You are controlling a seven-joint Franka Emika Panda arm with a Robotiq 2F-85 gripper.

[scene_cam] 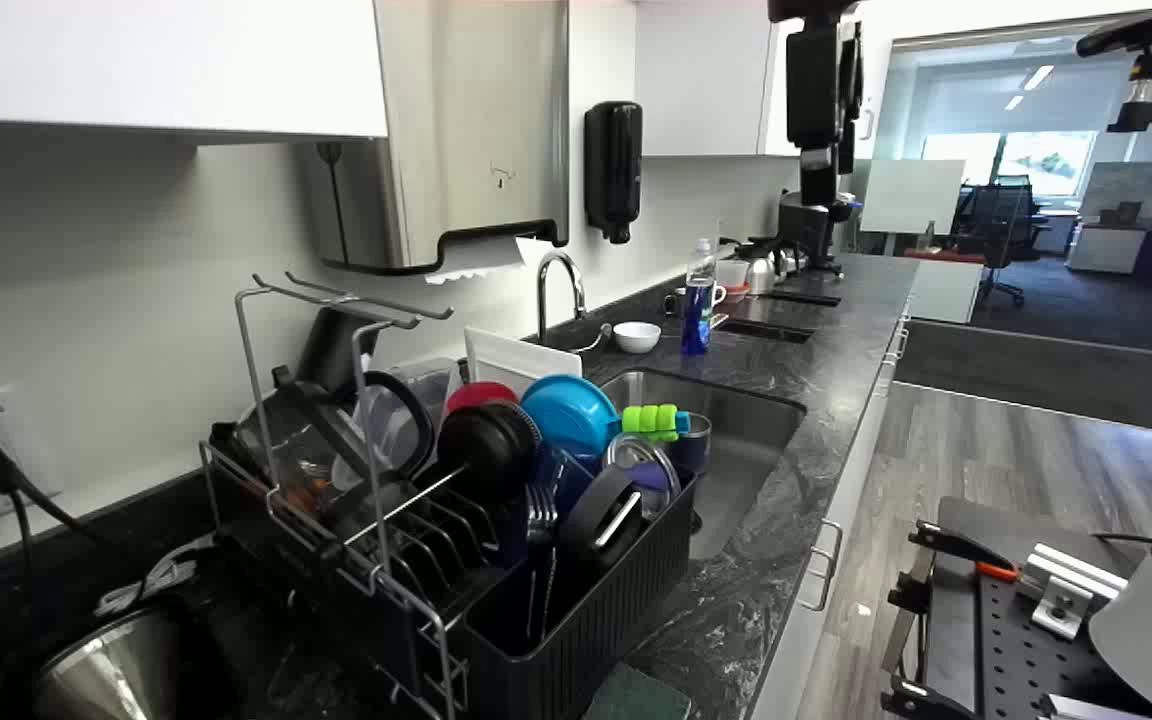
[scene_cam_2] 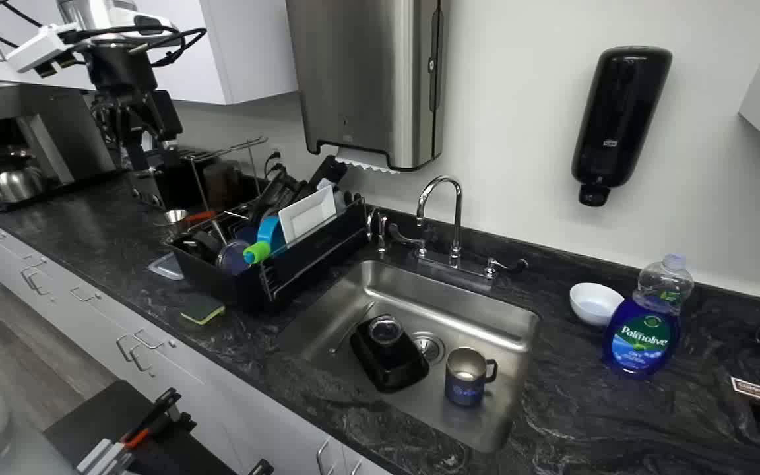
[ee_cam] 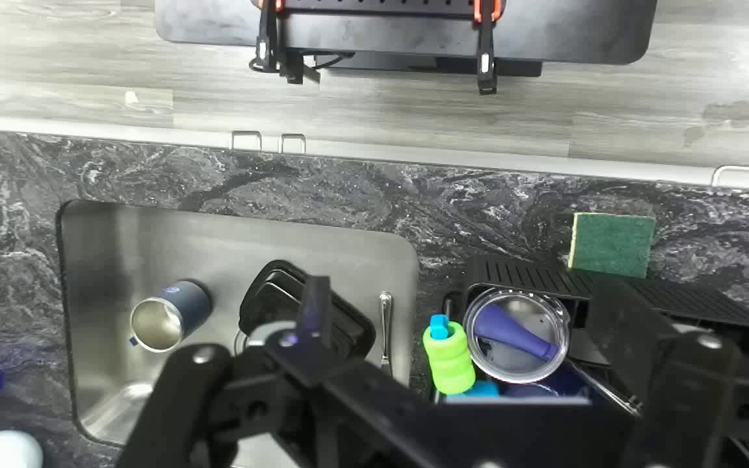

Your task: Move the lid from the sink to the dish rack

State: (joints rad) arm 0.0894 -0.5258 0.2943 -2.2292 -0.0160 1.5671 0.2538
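We have the gripper (ee_cam: pixel 469 312) up high, jaws wide apart, nothing held. The lid (scene_cam_2: pixel 398 371), prob. the black pc., lies in the sink (scene_cam_2: pixel 472 318) w/ a clear round pc. (scene_cam_2: pixel 385 330) on or against it; if we pinch both, the latter may slip off. Coming in crooked, we could tip the nearby mug (scene_cam_2: pixel 464 384). Dish rack (scene_cam_2: pixel 324 251) is packed, so the lid may snag on the green handle (scene_cam: pixel 644 422).

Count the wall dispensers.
2: a boxy steel paper dispenser, upper left of the curved chrome faucet; an oblong black soap dispenser, farther right, in both exterior views. Others may be hidden.
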